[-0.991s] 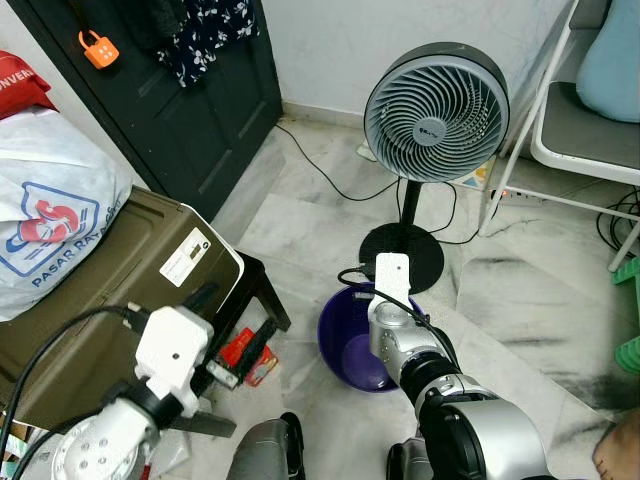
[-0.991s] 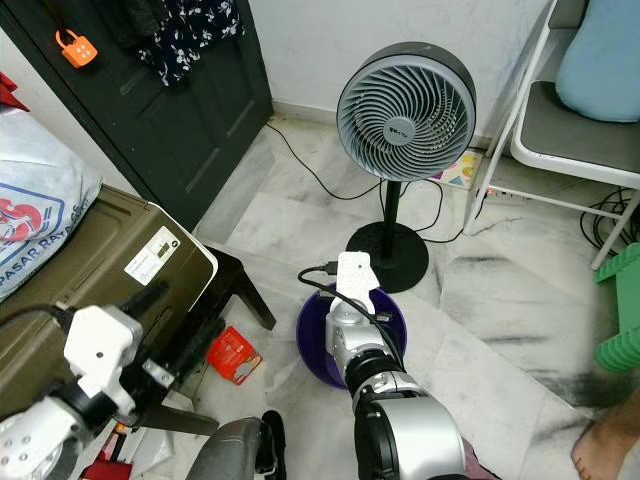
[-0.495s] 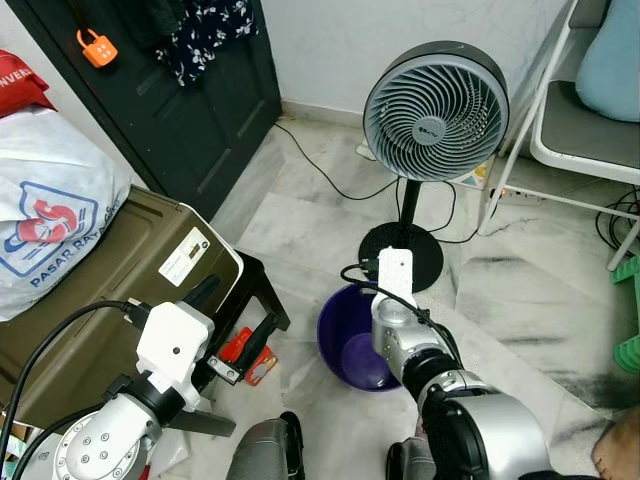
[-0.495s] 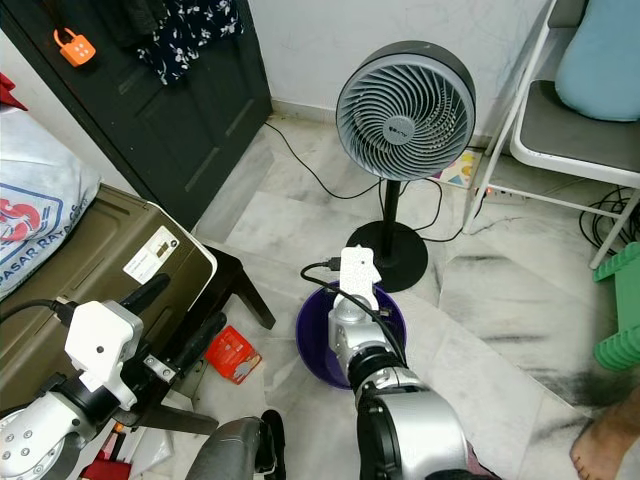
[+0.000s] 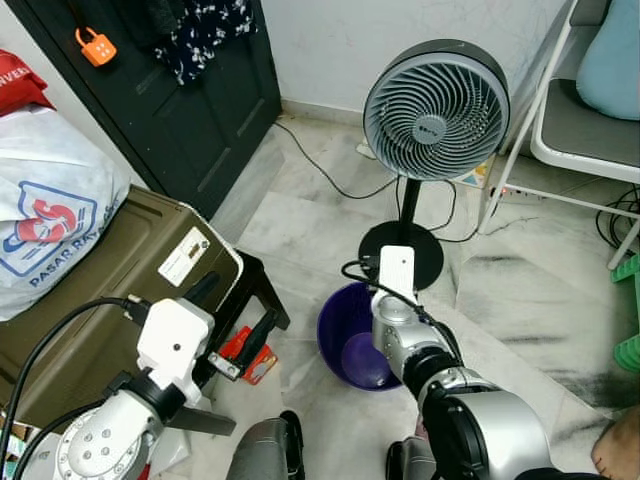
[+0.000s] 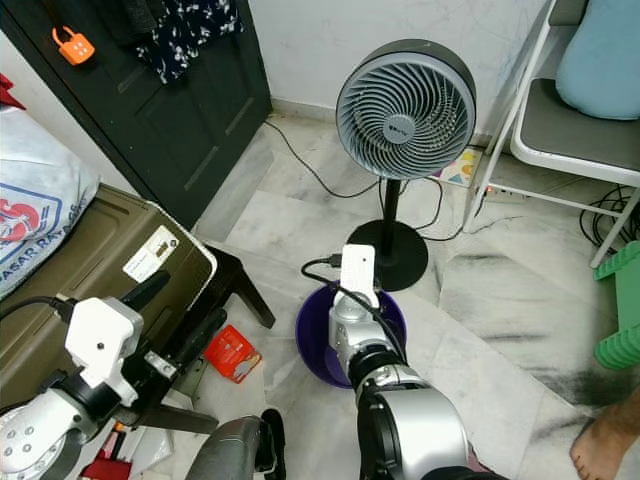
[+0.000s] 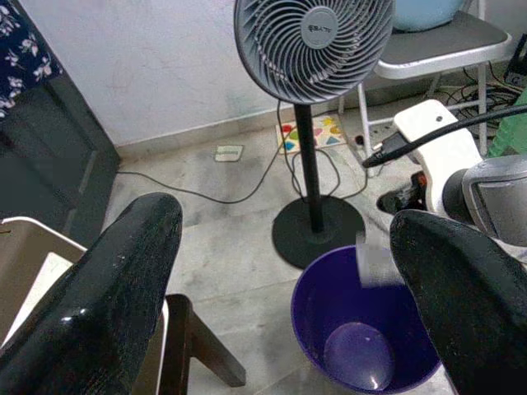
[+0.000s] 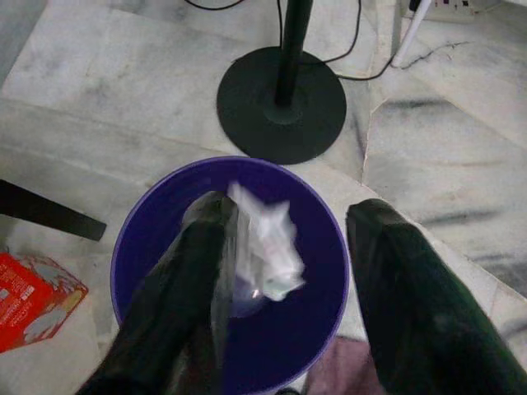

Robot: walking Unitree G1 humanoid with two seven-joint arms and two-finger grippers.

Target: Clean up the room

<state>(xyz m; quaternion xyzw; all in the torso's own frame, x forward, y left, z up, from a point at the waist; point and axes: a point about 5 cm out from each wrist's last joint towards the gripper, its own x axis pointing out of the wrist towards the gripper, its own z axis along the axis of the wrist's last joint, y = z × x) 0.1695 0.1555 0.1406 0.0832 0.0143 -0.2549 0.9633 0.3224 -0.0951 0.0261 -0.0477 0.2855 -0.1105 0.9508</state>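
A purple bin [image 5: 335, 330] stands on the marble floor before the fan. My right arm reaches down over it, and the right gripper [image 8: 288, 210] is open above the bin [image 8: 325, 296]. A crumpled white paper with clear plastic [image 8: 268, 239] hangs between its fingers, against one finger [image 8: 193, 271]; I cannot tell if it clings or falls. My left gripper [image 5: 232, 320] is open, held high at the left above a red packet [image 5: 252, 358] on the floor. The left wrist view looks between its two fingers [image 7: 123, 263] toward the bin [image 7: 329, 304].
A grey standing fan [image 5: 436, 97] with a cable is just behind the bin. An olive case [image 5: 100, 300] on a black stool [image 5: 255, 285] and a white bag [image 5: 50, 210] are at left. A white chair [image 5: 590, 140] and a person's foot [image 5: 620, 450] are at right.
The right arm's wrist has shifted slightly forward over the bin. The left gripper has barely moved.
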